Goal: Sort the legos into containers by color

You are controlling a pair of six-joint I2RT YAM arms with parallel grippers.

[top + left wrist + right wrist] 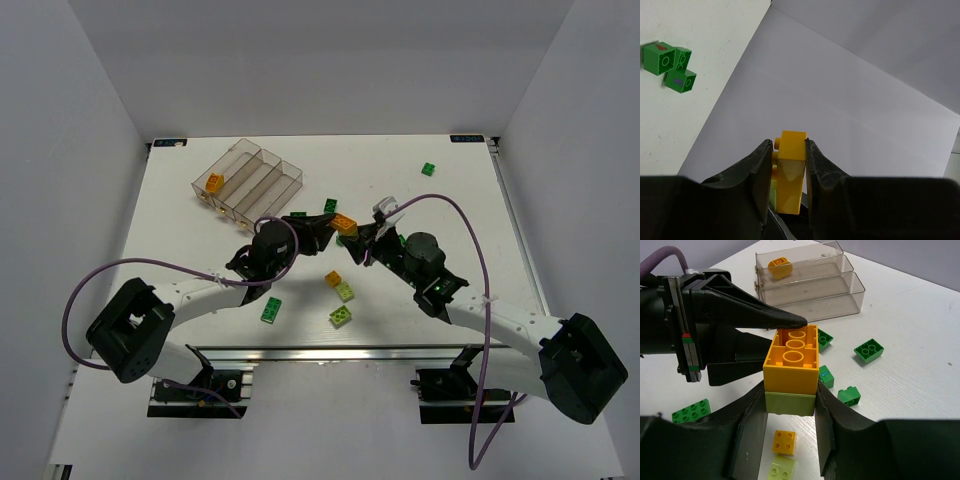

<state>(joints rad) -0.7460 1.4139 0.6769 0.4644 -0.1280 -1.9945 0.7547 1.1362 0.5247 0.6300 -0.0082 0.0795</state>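
Observation:
An orange brick (792, 357) sits stacked on a lime green brick (790, 404), both held in the air between the two arms (345, 225). My left gripper (789, 144) is shut on the orange brick (791, 172), its dark fingers (760, 317) reaching in from the left in the right wrist view. My right gripper (790, 401) is shut on the lime brick's sides. The clear tray of containers (250, 178) lies at the back left with one orange brick (215, 183) in its end compartment. Loose legos lie below: a small orange brick (784, 441) and a lime one (780, 471).
Dark green bricks are scattered on the white table (869, 350), (849, 396), (825, 376), (690, 411), and one lies far back right (428, 168). Lime bricks (341, 316) and a green plate (271, 310) lie near the front edge. White walls enclose the table.

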